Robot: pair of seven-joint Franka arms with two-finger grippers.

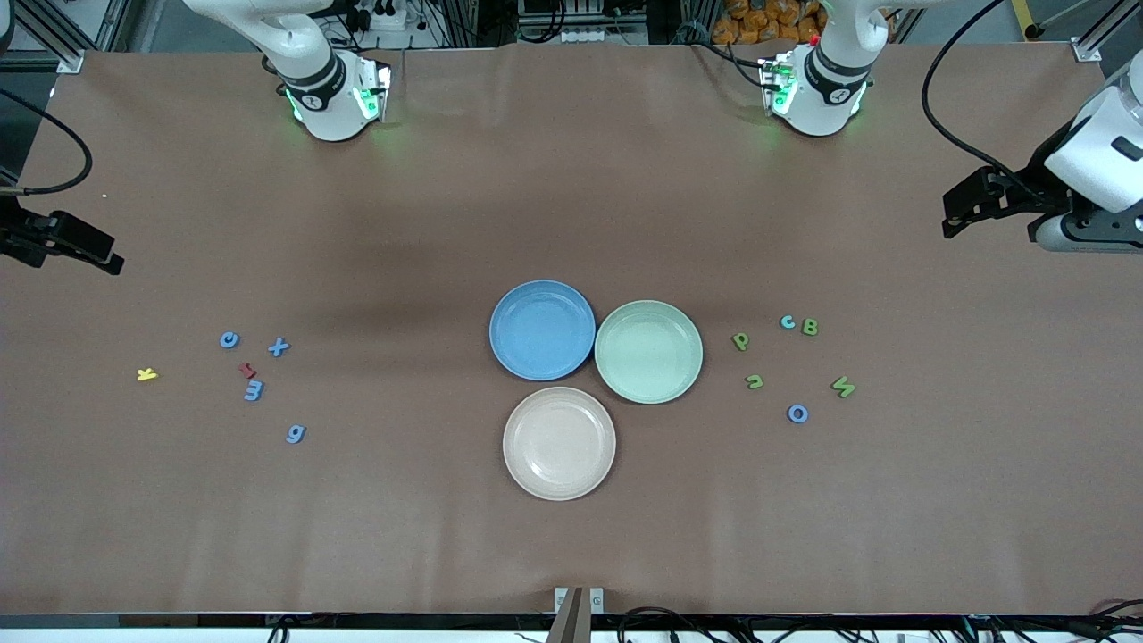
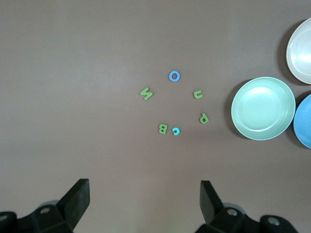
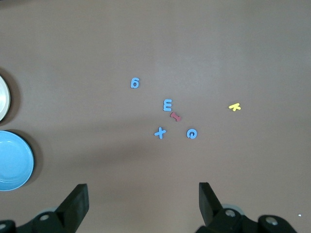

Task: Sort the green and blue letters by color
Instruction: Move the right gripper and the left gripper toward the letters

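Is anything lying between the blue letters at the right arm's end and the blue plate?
Nothing visible. The blue letters e, x, E and g have bare table between them and the blue plate. A dark red letter sits among them, not in the path to the plate.

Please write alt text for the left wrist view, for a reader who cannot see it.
Six small foam letters lie loose on a brown table: four green letters and two blue letters. Beside them stands an empty green plate, with parts of a blue plate and a beige plate at the frame's edge. The open left pincer hangs above the table.
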